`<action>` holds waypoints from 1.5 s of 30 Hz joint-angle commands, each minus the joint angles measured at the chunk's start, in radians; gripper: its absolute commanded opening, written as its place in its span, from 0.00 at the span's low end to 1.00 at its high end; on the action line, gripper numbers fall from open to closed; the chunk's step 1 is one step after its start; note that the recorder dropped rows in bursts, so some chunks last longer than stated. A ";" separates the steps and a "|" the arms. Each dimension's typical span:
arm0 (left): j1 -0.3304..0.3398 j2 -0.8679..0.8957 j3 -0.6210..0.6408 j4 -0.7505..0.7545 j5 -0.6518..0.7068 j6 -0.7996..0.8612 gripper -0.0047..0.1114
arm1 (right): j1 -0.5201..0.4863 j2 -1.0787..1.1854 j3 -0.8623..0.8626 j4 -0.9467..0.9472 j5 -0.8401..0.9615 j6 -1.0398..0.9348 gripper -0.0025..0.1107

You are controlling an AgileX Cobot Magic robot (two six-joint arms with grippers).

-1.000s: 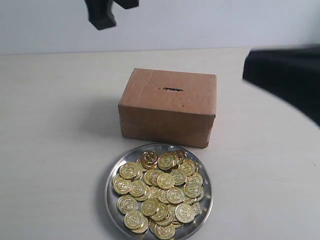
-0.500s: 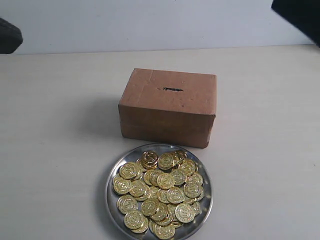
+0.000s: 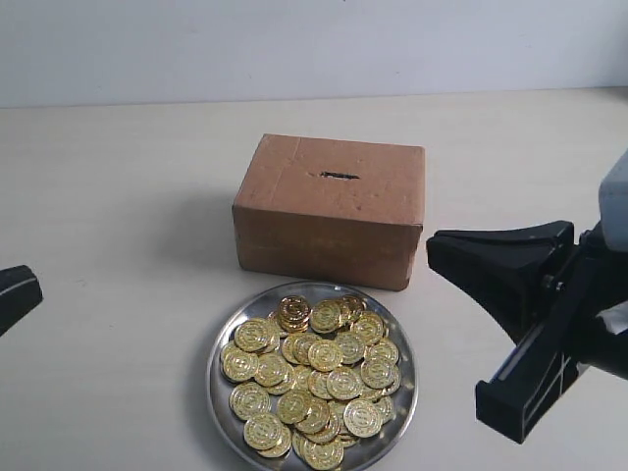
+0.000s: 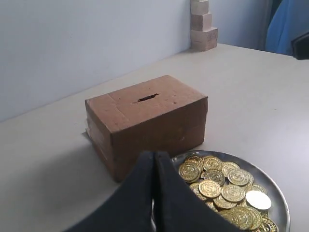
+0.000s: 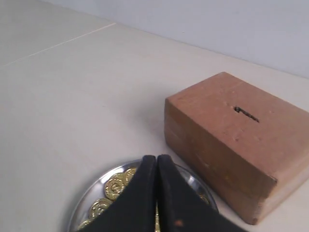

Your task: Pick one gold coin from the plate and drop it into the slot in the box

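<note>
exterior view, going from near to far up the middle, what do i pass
plate heaped with gold coins → box, with the slot in its top → bare table → wall

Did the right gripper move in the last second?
Yes. In the exterior view the right gripper came down from the upper right, beyond the box, to a spot right of the plate.
</note>
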 commanded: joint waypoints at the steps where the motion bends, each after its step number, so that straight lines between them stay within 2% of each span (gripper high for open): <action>1: 0.000 -0.009 0.072 -0.089 -0.087 -0.008 0.04 | -0.005 0.002 0.056 0.011 -0.108 0.029 0.02; 4: 0.000 -0.009 0.113 -0.135 -0.085 -0.037 0.04 | -0.005 0.002 0.088 0.007 -0.149 0.049 0.02; 14: 0.000 -0.009 0.113 -0.135 -0.038 -0.086 0.04 | -0.005 0.002 0.185 0.007 -0.149 0.049 0.02; 23: 0.000 -0.009 0.113 -0.121 -0.031 -0.082 0.04 | -0.005 0.002 0.293 0.011 -0.274 0.115 0.02; 27: 0.000 -0.009 0.113 -0.121 -0.031 -0.082 0.04 | -0.005 0.002 0.293 0.054 -0.223 0.141 0.02; 33: 0.000 -0.009 0.113 -0.121 -0.031 -0.082 0.04 | -0.005 0.002 0.293 0.068 -0.152 0.295 0.02; 43: 0.000 -0.029 0.113 -0.121 -0.031 -0.082 0.04 | -0.005 0.002 0.293 0.068 -0.152 0.298 0.02; 45: 0.034 -0.058 0.113 -0.121 -0.031 -0.082 0.04 | -0.005 0.002 0.293 0.068 -0.152 0.298 0.02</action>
